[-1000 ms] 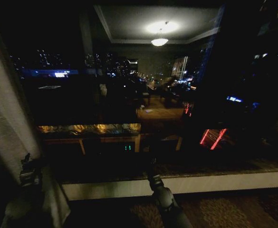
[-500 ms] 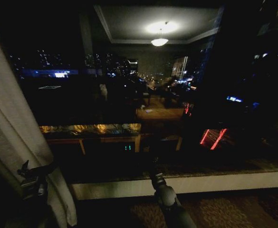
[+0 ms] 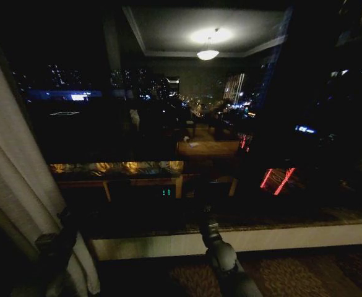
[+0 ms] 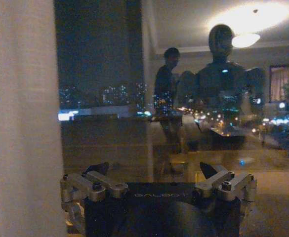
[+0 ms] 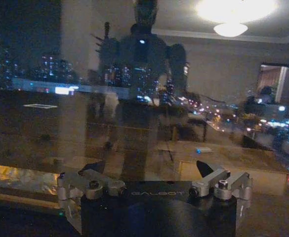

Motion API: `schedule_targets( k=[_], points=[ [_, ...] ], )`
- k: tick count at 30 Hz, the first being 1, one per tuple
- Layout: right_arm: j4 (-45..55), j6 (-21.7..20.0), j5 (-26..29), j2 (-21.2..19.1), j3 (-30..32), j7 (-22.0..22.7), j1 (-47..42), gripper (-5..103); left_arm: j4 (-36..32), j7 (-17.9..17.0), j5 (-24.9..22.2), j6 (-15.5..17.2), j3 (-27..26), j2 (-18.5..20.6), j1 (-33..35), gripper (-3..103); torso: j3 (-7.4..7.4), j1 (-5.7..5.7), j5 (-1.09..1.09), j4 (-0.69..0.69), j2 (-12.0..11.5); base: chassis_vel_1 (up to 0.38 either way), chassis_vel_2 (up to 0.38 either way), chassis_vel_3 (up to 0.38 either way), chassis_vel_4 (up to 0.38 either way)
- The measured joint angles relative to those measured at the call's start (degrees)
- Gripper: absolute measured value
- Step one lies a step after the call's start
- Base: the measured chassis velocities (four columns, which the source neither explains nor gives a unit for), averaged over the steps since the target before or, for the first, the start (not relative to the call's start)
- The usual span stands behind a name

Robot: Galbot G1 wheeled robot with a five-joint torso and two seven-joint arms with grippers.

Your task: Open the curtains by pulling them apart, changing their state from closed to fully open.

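One sheer cream curtain panel (image 3: 17, 179) hangs gathered at the left edge of the dark window; in the left wrist view it is the pale pleated fabric (image 4: 20, 123) to one side of the fingers. My left gripper (image 3: 60, 234) hangs low beside the panel's inner edge, open (image 4: 156, 170), with no fabric between its fingers. My right gripper (image 3: 206, 218) is out in front of the bare glass at the middle, above the sill, and it too stands open (image 5: 151, 168) and holds nothing.
The bare window glass (image 3: 187, 124) reflects the room, a lit ceiling lamp (image 3: 208, 54) and my own body. A pale window sill (image 3: 280, 238) runs across below the glass. Patterned carpet (image 3: 292, 275) lies under it.
My left gripper has moved right, off the curtain's edge. The panel's lower edge hangs a little farther right than a second ago. My right arm has shifted slightly right.
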Motion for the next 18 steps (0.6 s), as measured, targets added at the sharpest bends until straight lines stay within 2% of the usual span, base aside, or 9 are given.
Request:
schedule_targets(
  k=[9, 18],
  points=[
    [0.90, 0.00, 0.21, -1.00, 1.89, -0.11, -0.73, 100, 0.15, 0.91, 0.21, -0.26, 0.31, -0.13, 0.13, 100, 0.00, 0.00, -0.01, 0.01, 0.00, -0.073, -0.068, 0.081, 0.073],
    [0.72, 0.06, -0.02, -0.30, 1.84, -0.11, -0.37, 100, -0.17, 2.62, 0.50, -0.82, 0.14, -0.64, 1.44, 100, 0.00, 0.00, 0.01, 0.00, 0.00, -0.217, -0.229, 0.212, 0.229]
  ],
)
